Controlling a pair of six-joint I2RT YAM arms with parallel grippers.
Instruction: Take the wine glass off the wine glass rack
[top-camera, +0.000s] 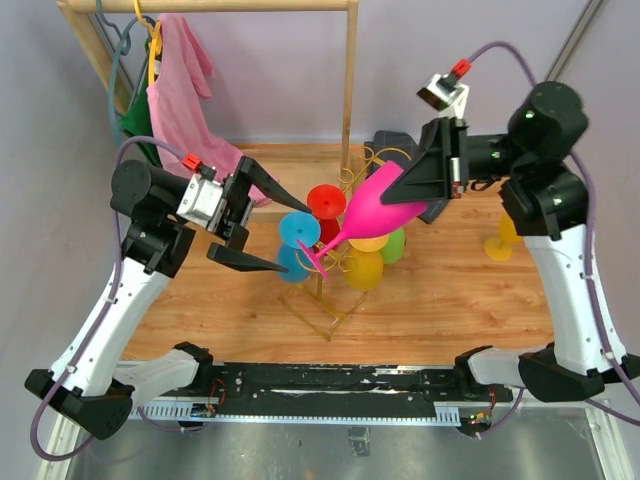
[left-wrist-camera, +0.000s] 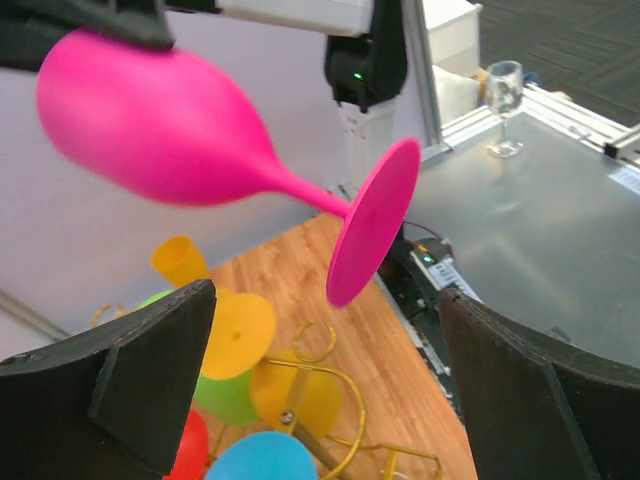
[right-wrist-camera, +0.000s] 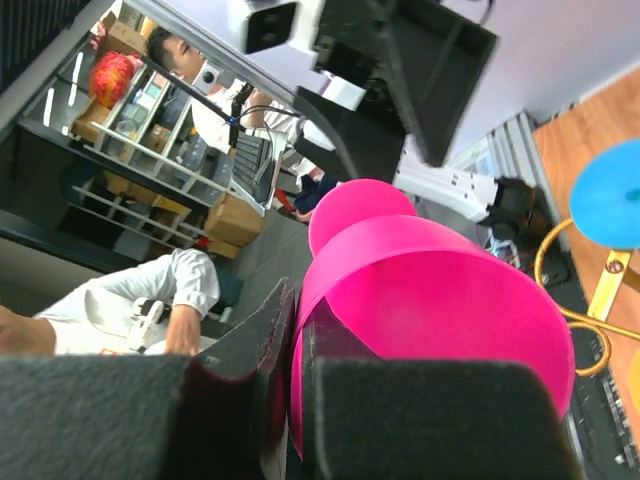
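Observation:
A pink wine glass (top-camera: 375, 200) is held tilted in the air above the gold wire wine glass rack (top-camera: 330, 290), its foot (top-camera: 312, 262) pointing toward the left arm. My right gripper (top-camera: 425, 175) is shut on the rim of its bowl (right-wrist-camera: 430, 300), one finger inside and one outside. My left gripper (top-camera: 285, 235) is open and empty, its jaws either side of the pink foot (left-wrist-camera: 372, 235) without touching it. Blue (top-camera: 298, 230), red (top-camera: 326, 200), yellow (top-camera: 364, 268) and green (top-camera: 394, 244) glasses hang on the rack (left-wrist-camera: 330, 385).
A wooden clothes rack (top-camera: 349, 80) with a pink cloth (top-camera: 185, 90) and hangers stands at the back left. A yellow glass (top-camera: 503, 240) stands upright on the wooden board (top-camera: 450, 290) behind the right arm. A clear glass (left-wrist-camera: 503, 105) stands on a metal table beyond.

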